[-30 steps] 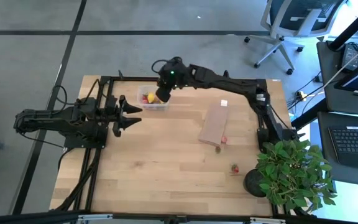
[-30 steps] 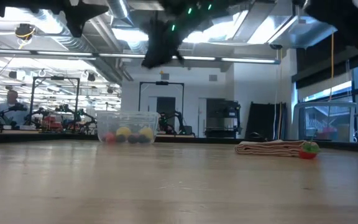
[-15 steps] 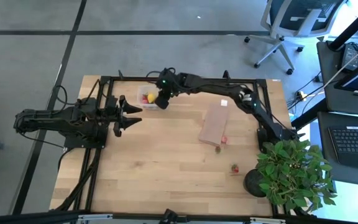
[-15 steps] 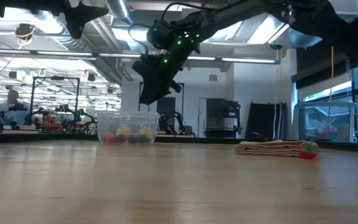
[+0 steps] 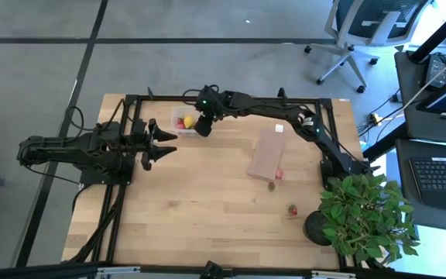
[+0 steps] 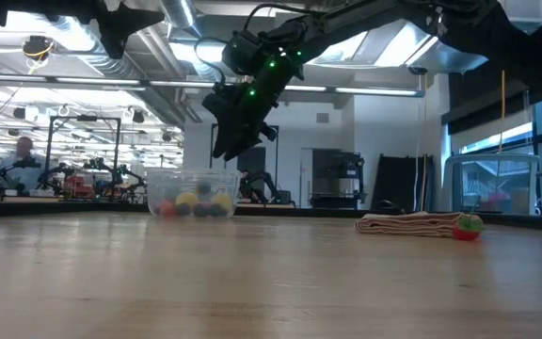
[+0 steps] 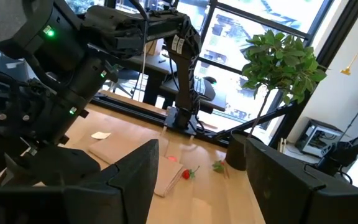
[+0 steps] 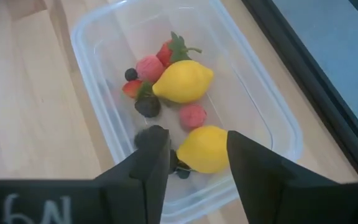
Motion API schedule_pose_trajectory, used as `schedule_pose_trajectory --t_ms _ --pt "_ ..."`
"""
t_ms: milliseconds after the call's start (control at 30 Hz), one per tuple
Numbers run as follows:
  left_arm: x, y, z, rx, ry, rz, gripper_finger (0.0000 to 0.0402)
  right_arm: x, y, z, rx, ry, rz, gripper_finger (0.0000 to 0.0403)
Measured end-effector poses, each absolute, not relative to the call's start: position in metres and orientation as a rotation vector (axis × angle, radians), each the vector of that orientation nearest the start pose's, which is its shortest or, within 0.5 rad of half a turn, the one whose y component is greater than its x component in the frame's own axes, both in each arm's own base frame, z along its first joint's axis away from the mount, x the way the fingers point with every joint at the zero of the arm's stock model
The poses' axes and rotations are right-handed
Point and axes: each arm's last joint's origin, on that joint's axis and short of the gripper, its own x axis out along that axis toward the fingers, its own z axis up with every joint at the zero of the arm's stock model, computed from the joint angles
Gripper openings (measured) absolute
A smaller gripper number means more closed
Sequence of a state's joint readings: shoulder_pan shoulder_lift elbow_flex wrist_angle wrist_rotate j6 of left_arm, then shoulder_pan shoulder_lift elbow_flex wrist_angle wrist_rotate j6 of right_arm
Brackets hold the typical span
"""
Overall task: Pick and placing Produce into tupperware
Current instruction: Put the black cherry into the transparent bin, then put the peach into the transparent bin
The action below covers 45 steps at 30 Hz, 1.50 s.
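The clear tupperware point(image 8: 278, 124) stands near the table's far edge point(image 5: 183, 122) and holds two yellow lemons point(image 8: 183, 82), red berries and dark berries; it also shows in the low view point(image 6: 193, 193). My right gripper point(image 8: 197, 140) hangs open just above the tub's contents point(image 6: 226, 151), holding nothing that I can see. My left gripper point(image 5: 166, 144) waits open at the table's left, its fingers pointing right point(image 7: 201, 168). Loose produce lies on the table to the right: a red piece point(image 5: 279, 173), a dark-green piece point(image 5: 272, 184) and another red piece point(image 5: 292, 209).
A folded pinkish-tan cloth point(image 5: 266, 153) lies right of the tub, with the loose pieces at its near end. A potted plant point(image 5: 362, 213) stands at the table's right near corner. Bare wood stretches across the table's middle and near side.
My right gripper has come down from high above the tub until it is close over its contents, and has shifted slightly toward the table's left. The tub and the loose pieces have stayed where they were.
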State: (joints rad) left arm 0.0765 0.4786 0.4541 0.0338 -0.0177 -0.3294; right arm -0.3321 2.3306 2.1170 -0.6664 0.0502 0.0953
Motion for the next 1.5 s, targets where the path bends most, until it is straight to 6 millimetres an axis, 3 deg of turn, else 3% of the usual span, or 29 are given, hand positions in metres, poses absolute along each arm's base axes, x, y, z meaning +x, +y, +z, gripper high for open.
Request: schedule_pose_trajectory --t_ms 200,300,400,667,800,933,1200,1500 --pt "0.128 0.010 0.280 -0.329 -0.025 0.092 0.0227 0.486 -0.169 0.235 0.244 0.861 -0.409 0.0203" --pt "0.128 0.010 0.280 -0.329 -0.025 0.092 0.0227 0.482 -0.165 0.262 0.219 0.878 -0.372 0.0212" --pt "0.128 0.010 0.280 -0.329 -0.024 0.092 0.0227 0.472 -0.146 0.294 0.179 0.946 -0.299 0.0216" --pt "0.129 0.012 0.275 -0.321 0.023 0.144 0.0227 0.409 -0.089 0.350 0.206 1.055 -0.251 0.0217" --pt "0.134 0.013 0.272 -0.278 0.046 0.181 0.0227 0.383 -0.060 0.360 0.184 1.024 -0.242 0.0217" --pt "0.137 0.013 0.271 -0.278 0.052 0.182 0.0227 0.343 -0.044 0.351 0.210 1.040 -0.327 0.0217" --pt "0.137 0.013 0.270 -0.272 0.060 0.188 0.0227 0.273 -0.021 0.307 0.213 1.014 -0.327 0.0217" --pt "0.136 0.015 0.270 -0.234 0.057 0.261 0.0227 0.214 -0.003 0.244 0.195 1.240 -0.329 0.0217"
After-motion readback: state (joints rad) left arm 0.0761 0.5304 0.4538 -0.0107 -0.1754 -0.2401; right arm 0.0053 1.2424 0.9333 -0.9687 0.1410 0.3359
